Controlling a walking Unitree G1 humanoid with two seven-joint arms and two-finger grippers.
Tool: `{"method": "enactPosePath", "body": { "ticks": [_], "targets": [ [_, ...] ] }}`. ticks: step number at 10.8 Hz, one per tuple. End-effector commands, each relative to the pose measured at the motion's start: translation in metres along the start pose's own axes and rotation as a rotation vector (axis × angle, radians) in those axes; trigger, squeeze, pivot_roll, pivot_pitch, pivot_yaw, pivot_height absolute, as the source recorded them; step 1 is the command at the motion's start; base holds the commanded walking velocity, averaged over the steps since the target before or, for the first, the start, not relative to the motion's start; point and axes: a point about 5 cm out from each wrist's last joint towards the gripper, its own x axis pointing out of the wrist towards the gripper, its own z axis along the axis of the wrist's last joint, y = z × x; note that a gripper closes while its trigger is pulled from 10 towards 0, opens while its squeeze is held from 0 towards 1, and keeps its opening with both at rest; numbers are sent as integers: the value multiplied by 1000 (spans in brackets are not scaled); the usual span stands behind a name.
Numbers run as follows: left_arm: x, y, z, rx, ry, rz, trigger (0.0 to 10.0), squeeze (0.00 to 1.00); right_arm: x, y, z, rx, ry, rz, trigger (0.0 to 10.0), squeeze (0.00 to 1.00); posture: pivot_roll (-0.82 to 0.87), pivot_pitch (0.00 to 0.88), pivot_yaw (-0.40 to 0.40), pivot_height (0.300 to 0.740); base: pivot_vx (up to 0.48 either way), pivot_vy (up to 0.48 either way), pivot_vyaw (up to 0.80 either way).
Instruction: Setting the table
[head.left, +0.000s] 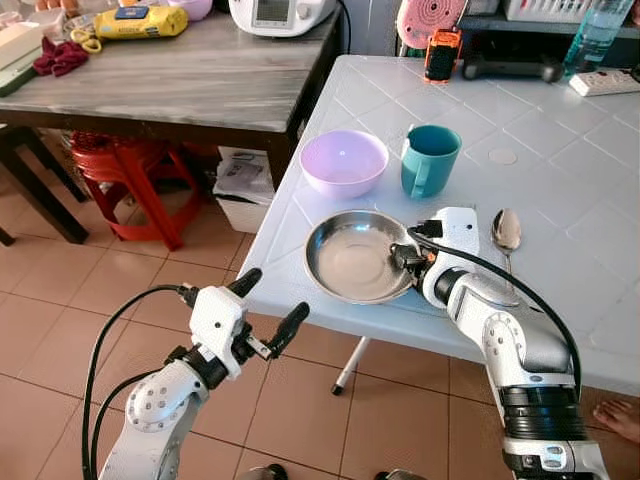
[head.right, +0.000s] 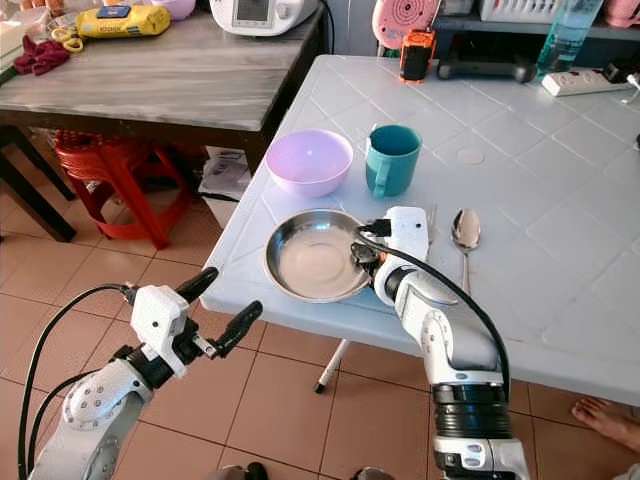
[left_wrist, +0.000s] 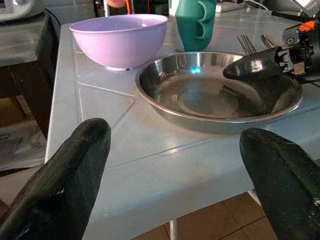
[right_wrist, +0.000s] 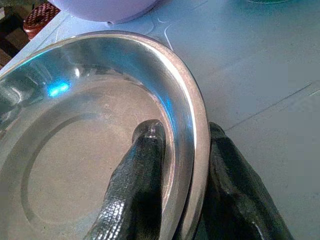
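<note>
steel plate (head.left: 352, 258) rim between right gripper (right_wrist: 182, 165) fingers

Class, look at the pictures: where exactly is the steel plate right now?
The steel plate sits near the white table's front-left edge, just in front of the purple bowl, with the right gripper pinching its right rim.

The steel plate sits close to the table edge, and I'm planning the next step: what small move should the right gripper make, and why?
Probably slide the plate a little inward, away from the table edge. The right gripper already pinches its rim, one finger inside and one outside, and the near rim lies close to the edge. The left gripper hangs open just off the table's front-left edge.
</note>
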Motion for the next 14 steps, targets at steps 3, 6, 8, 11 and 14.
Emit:
{"method": "enactPosePath", "body": {
  "ticks": [3, 6, 8, 11, 14],
  "targets": [
    [-5, 4, -3, 17, 26, -28, 10000, 0, -4, -8, -17, 26, 30, -88, 0, 0, -20, 127, 51, 740, 0, 0, 0],
    [-7, 7, -5, 31, 41, -56, 10000, 0, -8, 2, -20, 43, -21, -100, 0, 0, -26, 128, 55, 740, 0, 0, 0],
    [-5, 25, -7, 68, 55, 102, 10000, 0, -14, 17, -17, 42, -127, -81, 0, 0, -28, 128, 58, 740, 0, 0, 0],
    [7, 68, 3, 105, 27, 405, 10000, 0, -26, 35, -5, -47, -306, -41, 0, 0, -30, 118, 54, 740, 0, 0, 0],
    [16, 71, 5, 57, -5, 491, 10000, 0, -35, 32, 5, -88, -427, -73, 10000, 0, -29, 97, 50, 740, 0, 0, 0]
  ]
}}
